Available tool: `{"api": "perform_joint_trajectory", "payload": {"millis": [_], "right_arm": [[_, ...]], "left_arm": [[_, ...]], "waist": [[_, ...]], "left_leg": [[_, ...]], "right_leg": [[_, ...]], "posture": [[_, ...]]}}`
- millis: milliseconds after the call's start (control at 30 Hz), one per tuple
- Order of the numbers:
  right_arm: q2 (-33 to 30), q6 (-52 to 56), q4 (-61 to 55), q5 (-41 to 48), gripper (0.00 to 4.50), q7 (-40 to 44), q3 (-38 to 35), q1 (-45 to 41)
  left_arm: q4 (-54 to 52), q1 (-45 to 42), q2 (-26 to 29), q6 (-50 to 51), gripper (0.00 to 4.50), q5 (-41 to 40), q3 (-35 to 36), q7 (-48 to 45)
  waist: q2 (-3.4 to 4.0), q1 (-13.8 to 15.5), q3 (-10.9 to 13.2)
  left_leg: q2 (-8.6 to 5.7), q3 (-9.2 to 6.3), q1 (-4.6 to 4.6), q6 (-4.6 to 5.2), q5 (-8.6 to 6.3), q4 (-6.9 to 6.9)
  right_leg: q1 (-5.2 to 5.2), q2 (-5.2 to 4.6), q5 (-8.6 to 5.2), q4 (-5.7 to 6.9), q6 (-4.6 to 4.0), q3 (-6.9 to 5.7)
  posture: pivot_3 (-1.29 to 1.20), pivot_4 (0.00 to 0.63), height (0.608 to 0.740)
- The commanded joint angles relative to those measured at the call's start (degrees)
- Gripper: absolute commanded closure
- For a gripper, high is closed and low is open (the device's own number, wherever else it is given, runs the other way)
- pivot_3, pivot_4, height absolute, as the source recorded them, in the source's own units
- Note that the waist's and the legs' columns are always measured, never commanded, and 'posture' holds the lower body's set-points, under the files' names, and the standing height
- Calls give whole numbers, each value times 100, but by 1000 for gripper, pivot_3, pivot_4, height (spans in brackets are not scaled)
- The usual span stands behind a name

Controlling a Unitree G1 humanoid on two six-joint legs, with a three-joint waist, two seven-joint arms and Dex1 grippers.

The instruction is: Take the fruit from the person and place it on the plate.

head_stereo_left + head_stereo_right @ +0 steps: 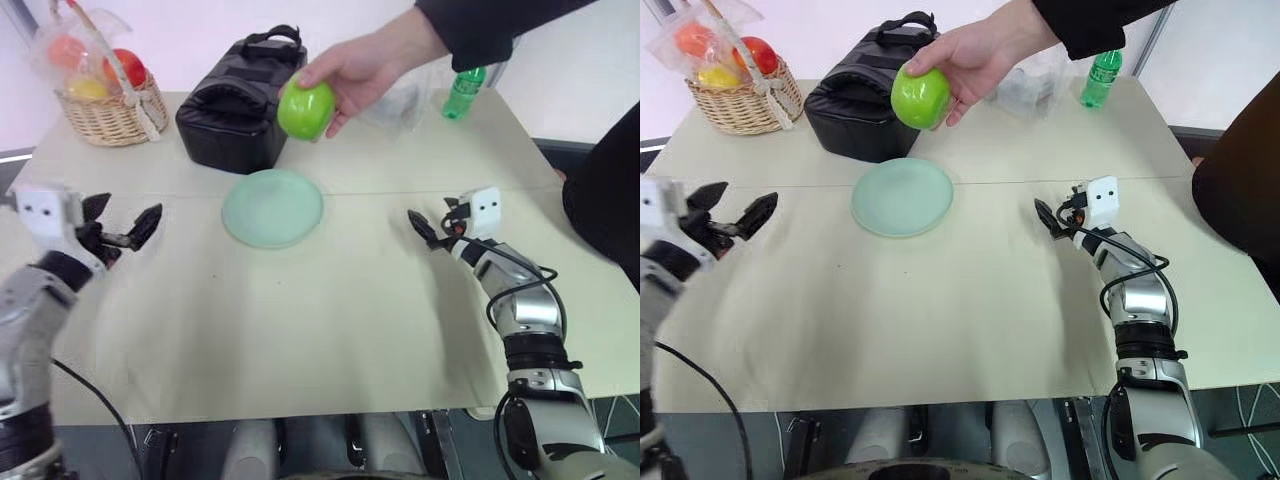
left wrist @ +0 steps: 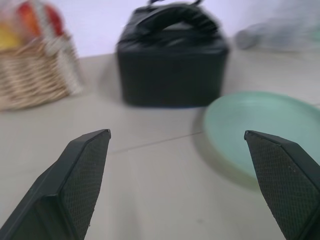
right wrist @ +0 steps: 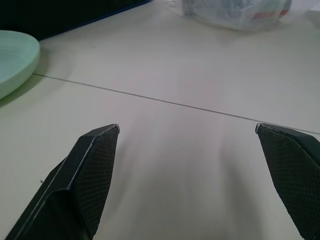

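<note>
Risking a dropped apple (image 1: pixel 305 109) if right tool (image 1: pixel 122 225), spread and empty, well below it, clamps off-centre against person's hand (image 1: pixel 368 68).

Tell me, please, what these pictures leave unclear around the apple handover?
- Apple: its far side is covered by the person's hand, head views.
- Person: cut off past the black sleeve by the top edge.
- Green bottle: label too small to read.
- Wicker basket: blurred, cut by the left wrist view's edge.
</note>
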Motion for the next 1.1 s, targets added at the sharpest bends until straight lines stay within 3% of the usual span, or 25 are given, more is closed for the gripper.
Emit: {"api": "perform_joint_trajectory", "payload": {"millis": [33, 167, 267, 433, 567, 833, 1100], "right_arm": [[-75, -55, -238, 0, 37, 12, -52, -45], [-127, 126, -512, 72, 37, 33, -77, 33], [-244, 1036, -1325, 457, 37, 134, -112, 47], [-423, 3369, -3447, 2142, 37, 310, -164, -286], [-326, 4238, -4131, 3103, 37, 34, -354, -665], [144, 4938, -4466, 4417, 37, -994, -575, -1502], [423, 4733, -4295, 4334, 37, -1175, -191, -1594]], "left_arm": [[-272, 146, 554, 678, 0, -924, 564, -699], [-253, 388, 1043, 1037, 0, -1189, 811, -1086], [-103, 336, 1183, 1013, 0, -1125, 861, -1086], [109, 242, 1233, 836, 0, -887, 680, -1071], [179, 95, 1127, 794, 0, -842, 592, -997], [130, 80, 1032, 816, 0, -793, 524, -942], [-1, 64, 878, 839, 0, -823, 554, -790]], "waist": [[3, -1, 2], [3, -4, 2], [5, 13, 3], [7, 10, 4], [5, 19, 3], [4, 29, 3], [3, 14, 3]], "left_leg": [[0, 0, 1, 0, 0, -1], [0, -1, 3, 0, 0, -1], [-1, 0, 3, 0, 0, -1], [3, -2, 3, 0, 0, -4], [6, -1, 3, 0, 0, -6], [-1, 1, -1, 0, 0, -4], [0, 0, -3, 0, -1, -6]], "right_leg": [[0, -1, 0, 0, 0, 0], [0, 0, -1, 1, -2, 0], [0, -1, -2, 1, -3, 0], [-2, -1, -2, 1, -4, -1], [-4, 2, -3, 1, -5, -1], [-5, -12, -11, -1, -20, -3], [-6, -10, -5, -1, -9, -4]], "posture": [[0, 150, 740], [0, 150, 740], [0, 150, 740], [0, 150, 740], [0, 150, 740], [0, 150, 740], [0, 150, 740]]}}
